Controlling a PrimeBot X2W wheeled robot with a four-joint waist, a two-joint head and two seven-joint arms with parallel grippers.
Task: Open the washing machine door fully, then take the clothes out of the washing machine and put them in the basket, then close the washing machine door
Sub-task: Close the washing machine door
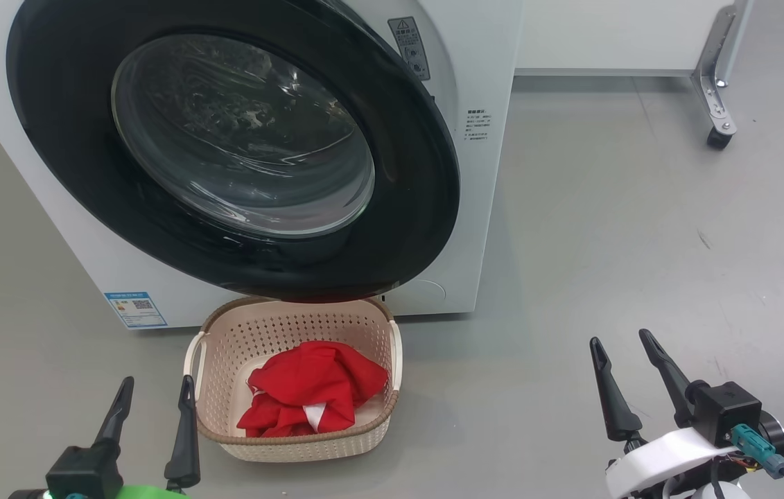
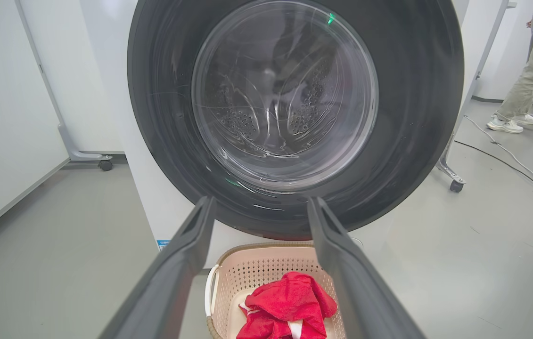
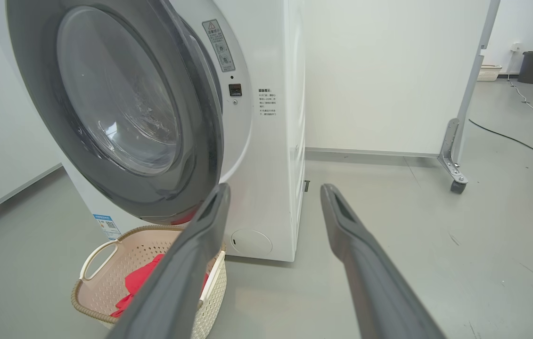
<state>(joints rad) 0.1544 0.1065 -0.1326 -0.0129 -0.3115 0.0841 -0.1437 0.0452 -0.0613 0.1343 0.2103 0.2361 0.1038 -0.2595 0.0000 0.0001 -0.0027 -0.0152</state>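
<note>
Red clothes (image 1: 315,388) in cream basket (image 1: 281,333); black-rimmed door (image 1: 66,104) ajar

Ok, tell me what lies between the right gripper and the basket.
Just grey floor: in the head view, the stretch from the right gripper to the basket is bare, with nothing lying on it.

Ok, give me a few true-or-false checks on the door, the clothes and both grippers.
1. The clothes lie in the basket. True.
2. The left gripper holds the clothes. False: it is open and empty, beside the basket.
3. The washing machine door is latched shut. False: it stands ajar, its right edge off the washing machine.
4. The right gripper is open and empty. True.
</note>
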